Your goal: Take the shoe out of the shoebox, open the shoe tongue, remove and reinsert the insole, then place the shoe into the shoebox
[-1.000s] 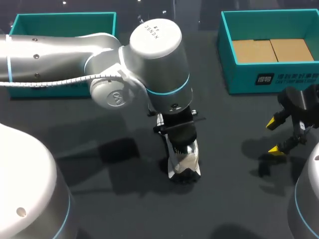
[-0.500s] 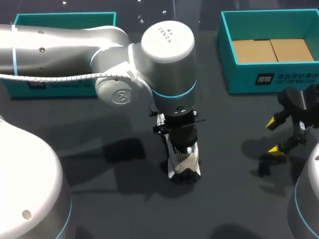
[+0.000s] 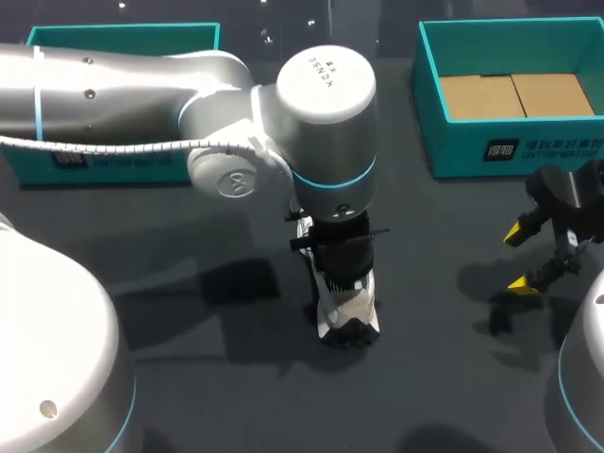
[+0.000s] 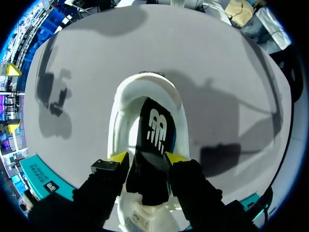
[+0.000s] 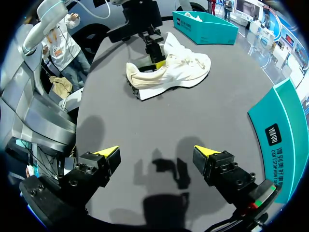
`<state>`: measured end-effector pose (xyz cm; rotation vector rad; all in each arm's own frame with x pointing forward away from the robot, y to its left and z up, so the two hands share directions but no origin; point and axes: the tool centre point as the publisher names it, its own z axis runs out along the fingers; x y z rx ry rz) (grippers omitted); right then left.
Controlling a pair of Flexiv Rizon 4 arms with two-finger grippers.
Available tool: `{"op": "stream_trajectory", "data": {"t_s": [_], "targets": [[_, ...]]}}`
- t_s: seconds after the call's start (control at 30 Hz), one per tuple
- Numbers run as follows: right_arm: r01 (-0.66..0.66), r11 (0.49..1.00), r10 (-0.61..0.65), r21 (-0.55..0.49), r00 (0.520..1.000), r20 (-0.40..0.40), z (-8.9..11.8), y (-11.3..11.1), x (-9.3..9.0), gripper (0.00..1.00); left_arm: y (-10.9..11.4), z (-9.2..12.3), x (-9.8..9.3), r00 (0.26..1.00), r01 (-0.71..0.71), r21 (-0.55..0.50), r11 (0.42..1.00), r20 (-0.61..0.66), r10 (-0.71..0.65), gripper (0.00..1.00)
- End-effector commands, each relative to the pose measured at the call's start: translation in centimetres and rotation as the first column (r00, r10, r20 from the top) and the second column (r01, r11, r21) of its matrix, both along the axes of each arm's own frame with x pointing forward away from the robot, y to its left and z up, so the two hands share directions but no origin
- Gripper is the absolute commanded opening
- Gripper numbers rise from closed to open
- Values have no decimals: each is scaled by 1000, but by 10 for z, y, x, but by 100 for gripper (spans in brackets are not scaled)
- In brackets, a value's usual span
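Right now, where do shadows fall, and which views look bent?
Head view: a shadow darkens the table left of the shoe. Left wrist view: fisheye curves the table's edge; the insole in the left claw is sharp. Right wrist view: the right claw casts its shadow between its fingers.

— Where's the shoe [image 3: 347, 307] from where you're sitting?
— Middle of my tabletop [image 3: 217, 396], right under my left hand [image 4: 147, 156]. Its insole is between that hand's fingers [image 4: 118, 156].
— And the boxes?
— The shoebox [image 3: 510, 153] sits back right. A second box [image 3: 123, 36] is back left, behind my left arm [image 3: 142, 94]. My right hand [image 3: 521, 257] hangs before the shoebox, well apart from the shoe.
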<state>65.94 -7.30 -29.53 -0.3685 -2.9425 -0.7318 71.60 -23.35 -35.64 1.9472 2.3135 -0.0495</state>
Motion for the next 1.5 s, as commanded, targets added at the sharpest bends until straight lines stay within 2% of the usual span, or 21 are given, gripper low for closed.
{"op": "stream_trajectory", "data": {"t_s": [0.03,0.23,0.27,0.37,0.4,0.6,1.03,1.1,1.13,1.5], "targets": [[1,1000,-1,-3,1000,1,0,0,-1,100,-2,-1,5,1000,3,6,1000,-3,-3,55],[1,1000,-1,-3,1000,1,0,0,-1,100,-4,0,10,1000,9,10,1000,-10,-9,69],[1,1000,-1,-3,1000,1,0,0,-1,100,-4,-1,11,1000,9,11,1000,-12,-9,74],[1,1000,-1,-3,1000,1,0,0,-1,100,-4,-2,11,1000,14,17,1000,-22,-13,99],[1,1000,-1,-3,1000,1,0,0,-1,100,-4,-2,12,1000,14,18,1000,-24,-13,100],[1,1000,-1,-3,1000,1,0,0,-1,100,-4,-2,14,999,11,12,1000,-41,-10,100],[1,1000,-1,-3,1000,1,0,0,-1,100,-7,15,10,995,21,-48,999,-92,-26,100],[1,1000,-1,-3,1000,1,0,0,-1,100,-7,17,10,995,21,-49,999,-92,-26,86],[1,1000,-1,-3,1000,1,0,0,-1,100,-7,17,10,995,22,-49,999,-92,-26,85],[1,1000,-1,-3,1000,1,0,0,-1,100,-1,35,13,991,45,-69,997,-120,-53,87]]}}
